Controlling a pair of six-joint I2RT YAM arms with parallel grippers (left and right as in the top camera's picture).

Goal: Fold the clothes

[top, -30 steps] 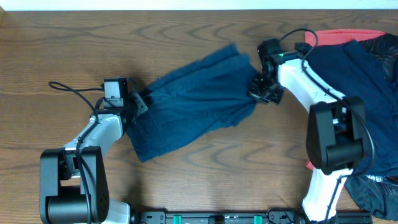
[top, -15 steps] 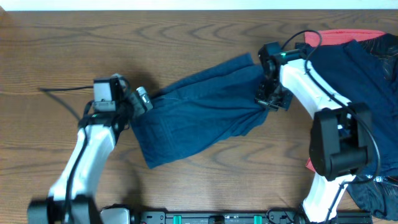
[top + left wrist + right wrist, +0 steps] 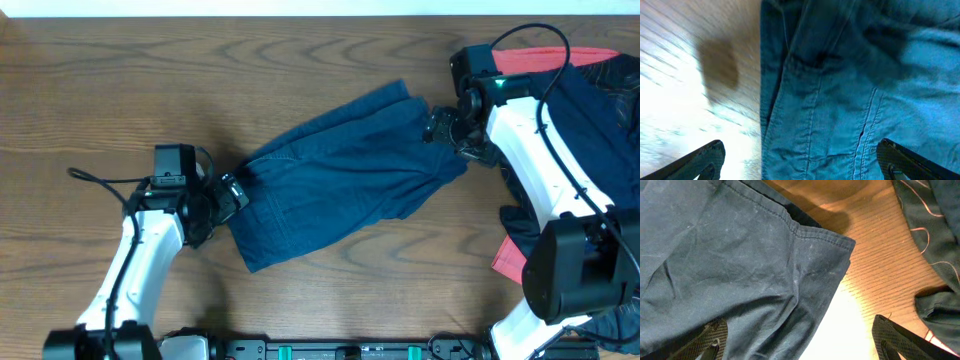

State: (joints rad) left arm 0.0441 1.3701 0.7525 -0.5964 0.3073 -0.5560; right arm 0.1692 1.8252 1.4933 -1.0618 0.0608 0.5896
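Dark navy shorts (image 3: pixel 340 185) lie spread slantwise across the middle of the wooden table. My left gripper (image 3: pixel 228 193) stands open at their lower left end; in the left wrist view its fingers straddle the seamed edge of the shorts (image 3: pixel 850 90), and the gripper (image 3: pixel 801 162) holds nothing. My right gripper (image 3: pixel 447 130) stands open at the upper right end, over a leg hem of the shorts (image 3: pixel 730 255), and this gripper (image 3: pixel 802 342) is empty too. More clothes are heaped at the right: a coral-red piece (image 3: pixel 545 60) under a navy one (image 3: pixel 600 110).
A dark garment with pink stitching (image 3: pixel 925 210) lies just right of the shorts' hem. Part of the heap (image 3: pixel 605 320) hangs at the table's lower right corner. Bare wood (image 3: pixel 100 80) shows at the left and back. The arm bases sit at the front edge.
Both grippers opened and let go of the shorts, which slid rightward and now lie flat. The right arm drew back toward the heap; the left gripper rose slightly at the shorts' end.
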